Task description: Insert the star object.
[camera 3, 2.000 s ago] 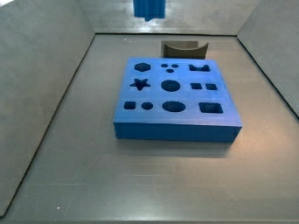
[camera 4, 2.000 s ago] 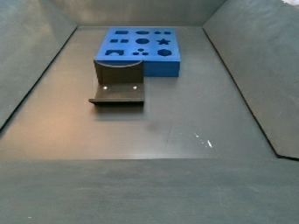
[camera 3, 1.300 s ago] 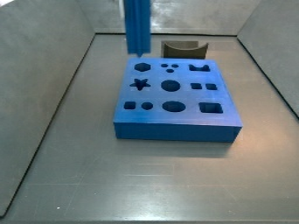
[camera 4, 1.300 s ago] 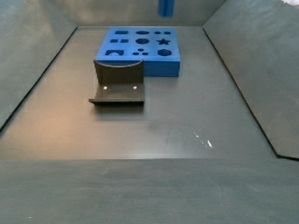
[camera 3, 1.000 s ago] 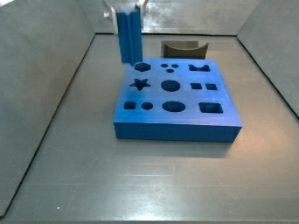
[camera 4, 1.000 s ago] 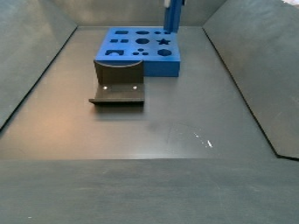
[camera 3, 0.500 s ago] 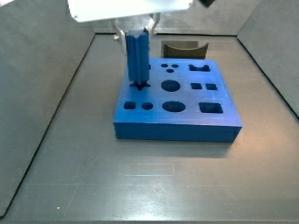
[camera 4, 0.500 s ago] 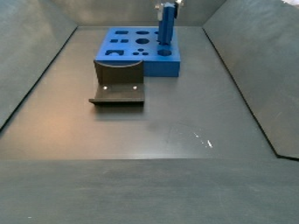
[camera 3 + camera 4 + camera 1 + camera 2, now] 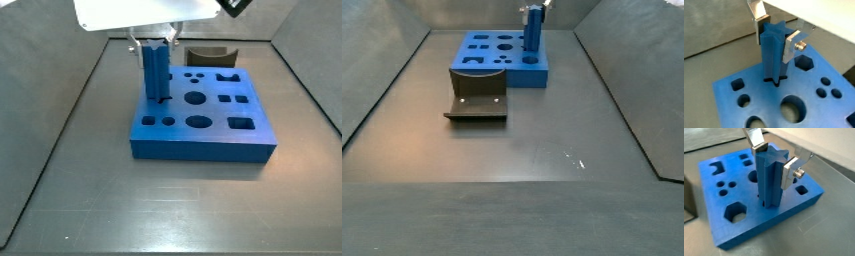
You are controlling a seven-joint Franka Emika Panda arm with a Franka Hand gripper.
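The star object (image 9: pixel 773 55) is a tall blue peg with star-section sides. It stands upright with its lower end just over the star-shaped hole of the wide blue block (image 9: pixel 807 112). My gripper (image 9: pixel 775 31) is shut on the peg's upper end, a silver finger (image 9: pixel 792 46) on each side. Both wrist views show this grip; the peg (image 9: pixel 771 178) and gripper (image 9: pixel 773 159) stand over the block (image 9: pixel 724 203). In both side views the peg (image 9: pixel 156 72) (image 9: pixel 533 32) is just over the block (image 9: pixel 214 135) (image 9: pixel 489 55) under the gripper (image 9: pixel 154 44).
The dark fixture (image 9: pixel 476 97) stands on the grey floor beside the block; it also shows behind the block in a side view (image 9: pixel 211 54). Grey walls enclose the floor (image 9: pixel 529 160) on all sides.
The peg came down from above and moved sideways over the block to the star hole. In the last half second it sank slightly lower towards the hole.
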